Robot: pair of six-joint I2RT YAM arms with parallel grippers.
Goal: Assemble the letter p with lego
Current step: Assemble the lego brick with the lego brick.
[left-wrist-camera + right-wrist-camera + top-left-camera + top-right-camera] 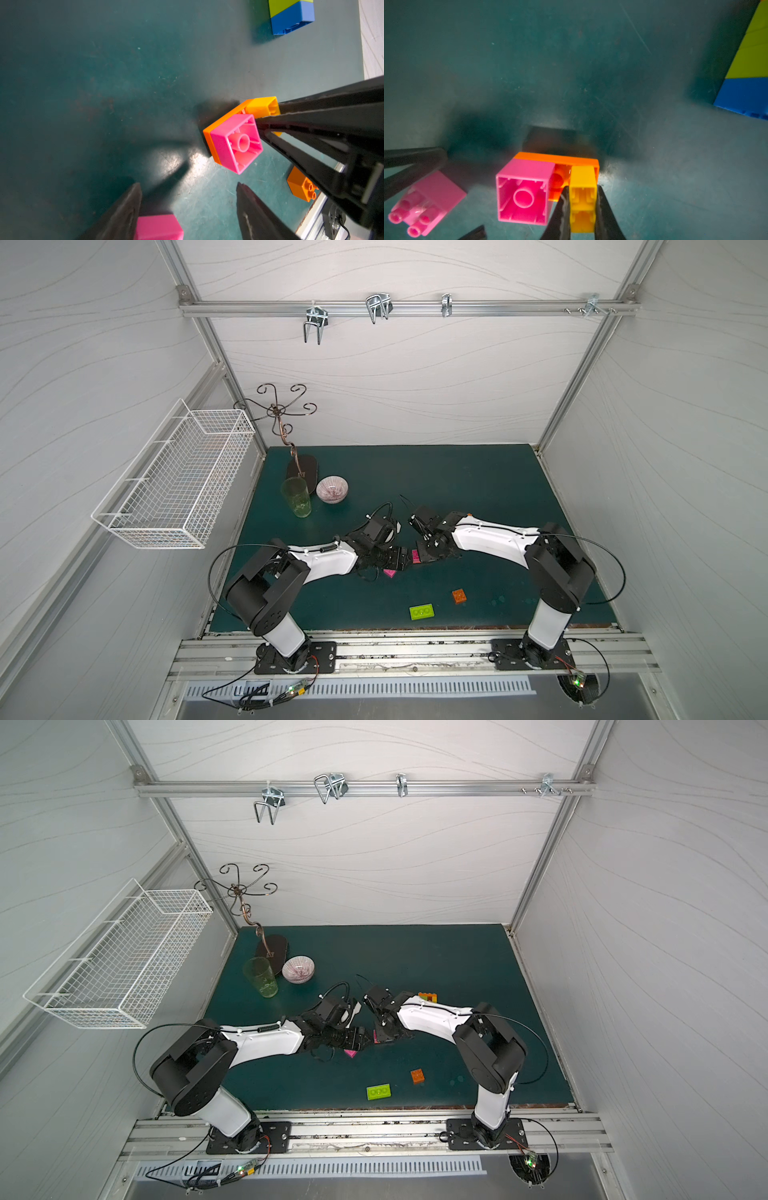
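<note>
My right gripper (582, 188) is shut on a yellow lego brick (583, 199). That brick sits on an orange oblong brick (556, 159) beside a magenta square brick (523, 191), and the three form one small cluster held just above the mat. In the left wrist view the same magenta brick (234, 143) shows its hollow underside. My left gripper (188, 185) stands open facing the cluster. A loose magenta brick (159, 227) lies between its fingers, close beside one of them and free of the other. In a top view both grippers meet mid-table by this loose brick (390, 573).
A lime green brick (422, 611) and an orange brick (459, 596) lie near the front edge. A stack of lime and blue bricks (745, 72) stands behind the right arm (428, 996). Bowl (332, 489), green glass (296, 497) and metal stand (286, 418) occupy the back left.
</note>
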